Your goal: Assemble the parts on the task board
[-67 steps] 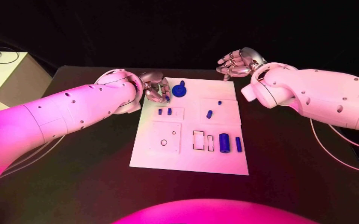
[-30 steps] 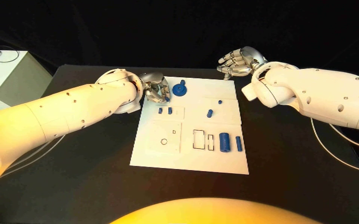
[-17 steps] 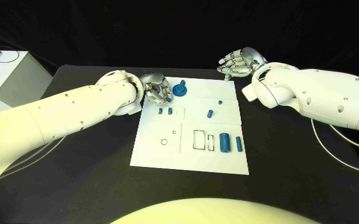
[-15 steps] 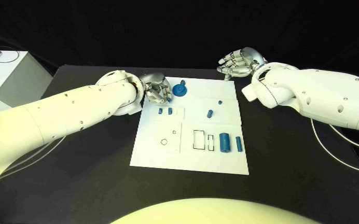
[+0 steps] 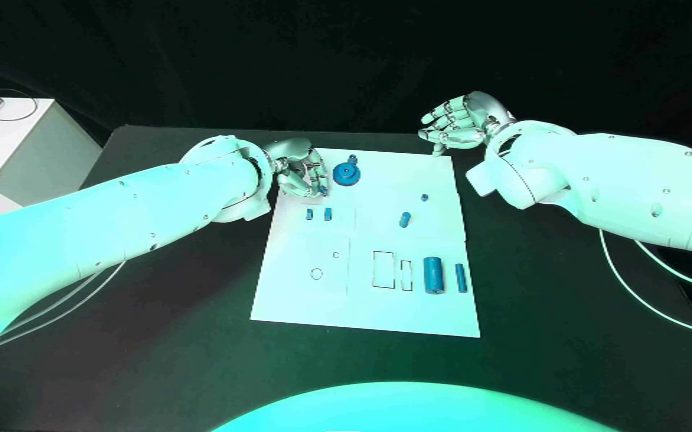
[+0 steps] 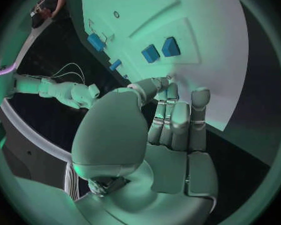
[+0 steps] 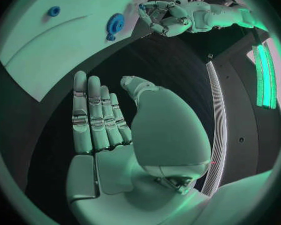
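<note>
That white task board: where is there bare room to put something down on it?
The task board's near strip, below the rectangular slots and the upright blue cylinders, is bare. The far end is crowded: the blue gear beside the left hand.

Left hand point(image 5: 300, 171) empty, fingers loosely curled, right hand point(image 5: 459, 125) raised, empty, fingers apart

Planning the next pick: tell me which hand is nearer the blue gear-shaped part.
Left. The left hand hovers just beside the blue gear-shaped part; the right hand sits farther off, beyond the board's far corner.
</note>
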Robot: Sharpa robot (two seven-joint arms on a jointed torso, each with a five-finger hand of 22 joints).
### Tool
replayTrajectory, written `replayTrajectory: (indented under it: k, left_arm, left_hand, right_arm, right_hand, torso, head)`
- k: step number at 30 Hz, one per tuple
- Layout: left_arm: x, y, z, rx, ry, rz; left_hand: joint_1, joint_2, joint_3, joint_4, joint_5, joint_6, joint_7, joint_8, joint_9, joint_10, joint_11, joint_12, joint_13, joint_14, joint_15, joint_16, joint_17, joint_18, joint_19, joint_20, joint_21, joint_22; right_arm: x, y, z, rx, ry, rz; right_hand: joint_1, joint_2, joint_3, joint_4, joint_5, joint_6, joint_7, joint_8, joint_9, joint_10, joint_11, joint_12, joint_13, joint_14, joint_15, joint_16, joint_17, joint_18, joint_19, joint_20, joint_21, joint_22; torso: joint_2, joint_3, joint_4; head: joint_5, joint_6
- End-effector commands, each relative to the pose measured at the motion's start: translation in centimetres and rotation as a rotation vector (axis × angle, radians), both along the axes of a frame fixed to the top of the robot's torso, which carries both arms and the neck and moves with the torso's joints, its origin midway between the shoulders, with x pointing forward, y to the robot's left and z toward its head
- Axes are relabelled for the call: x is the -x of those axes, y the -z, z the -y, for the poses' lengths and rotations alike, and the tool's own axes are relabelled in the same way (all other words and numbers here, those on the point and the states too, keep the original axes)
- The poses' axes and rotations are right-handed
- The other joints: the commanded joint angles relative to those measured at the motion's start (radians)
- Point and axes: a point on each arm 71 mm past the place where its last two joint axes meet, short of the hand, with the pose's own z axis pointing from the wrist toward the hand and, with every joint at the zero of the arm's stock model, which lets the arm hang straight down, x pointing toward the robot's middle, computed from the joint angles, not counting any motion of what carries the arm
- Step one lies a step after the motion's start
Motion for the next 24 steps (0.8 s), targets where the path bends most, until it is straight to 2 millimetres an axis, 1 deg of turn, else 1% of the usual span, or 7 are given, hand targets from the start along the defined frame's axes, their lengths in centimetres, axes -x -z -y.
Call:
replayTrajectory:
  k: [1,4,8,15,24]
  left_arm:
    - [-0.08,0.18,0.05,-0.018,-0.002,-0.018]
    - [-0.20,0.28,0.01,-0.033,-0.004,-0.020]
    - [-0.33,0.36,-0.01,-0.044,-0.007,-0.019]
    - [-0.46,0.40,0.16,-0.049,-0.007,-0.016]
    - [-0.41,0.45,0.56,-0.050,0.003,-0.019]
  left_hand:
    - [-0.005,0.007,-0.005,-0.001,-0.005,0.009,0.000,0.005,0.001,0.006,0.002,-0.004,0.002,0.003,-0.001,0.006,-0.002,-0.012,0.008,0.000,0.004,-0.002]
    - [-0.005,0.008,-0.006,0.000,-0.006,0.010,0.000,0.004,0.001,0.006,0.002,-0.005,0.002,0.002,-0.001,0.006,-0.004,-0.011,0.007,0.000,0.003,-0.005]
    - [-0.005,0.008,-0.006,0.000,-0.006,0.010,0.000,0.004,0.001,0.006,0.002,-0.005,0.002,0.002,-0.001,0.006,-0.004,-0.011,0.007,0.000,0.003,-0.005]
    - [-0.006,0.008,-0.006,0.000,-0.005,0.010,0.000,0.004,0.001,0.006,0.002,-0.005,0.002,0.003,-0.001,0.006,-0.003,-0.011,0.007,-0.001,0.003,-0.004]
    - [-0.006,0.008,-0.006,0.000,-0.005,0.010,0.000,0.004,0.001,0.006,0.002,-0.005,0.002,0.003,-0.001,0.006,-0.003,-0.011,0.007,-0.001,0.003,-0.004]
  right_arm:
    - [0.02,-0.01,-0.14,0.002,-0.017,0.006]
    - [0.02,0.00,-0.17,0.002,-0.017,0.006]
    - [0.02,0.01,-0.20,0.002,-0.018,0.006]
    - [0.03,0.02,-0.22,0.002,-0.018,0.006]
    - [0.05,0.02,-0.20,0.002,-0.018,0.006]
  right_hand:
    - [-0.007,0.002,0.006,0.001,0.006,0.007,0.025,0.003,-0.001,0.006,-0.001,-0.004,-0.001,0.001,0.004,-0.006,-0.001,0.008,-0.001,0.001,-0.006,-0.001]
    - [-0.007,0.002,0.006,0.001,0.006,0.007,0.025,0.003,-0.001,0.006,-0.001,-0.004,-0.001,0.001,0.004,-0.006,-0.001,0.008,-0.001,0.001,-0.006,-0.001]
    - [-0.007,0.002,0.006,0.001,0.006,0.007,0.025,0.003,-0.001,0.006,-0.001,-0.004,-0.001,0.001,0.004,-0.006,-0.001,0.008,-0.001,0.001,-0.006,-0.001]
    - [-0.007,0.002,0.006,0.001,0.006,0.007,0.025,0.003,-0.001,0.006,-0.001,-0.004,-0.001,0.001,0.004,-0.006,-0.001,0.008,-0.001,0.001,-0.006,-0.001]
    - [-0.007,0.002,0.006,0.001,0.006,0.007,0.025,0.003,-0.001,0.006,-0.001,-0.004,-0.001,0.001,0.004,-0.006,-0.001,0.008,-0.001,0.001,-0.006,-0.001]
  torso:
    - [0.000,0.0001,0.0002]
    - [0.001,0.0000,0.0002]
    - [0.001,0.0003,-0.0016]
    - [0.001,0.0006,-0.0021]
    - [0.001,0.0006,-0.0012]
  head:
    - [0.002,-0.002]
    - [0.002,-0.002]
    - [0.003,-0.003]
    - [0.003,-0.003]
    - [0.001,-0.005]
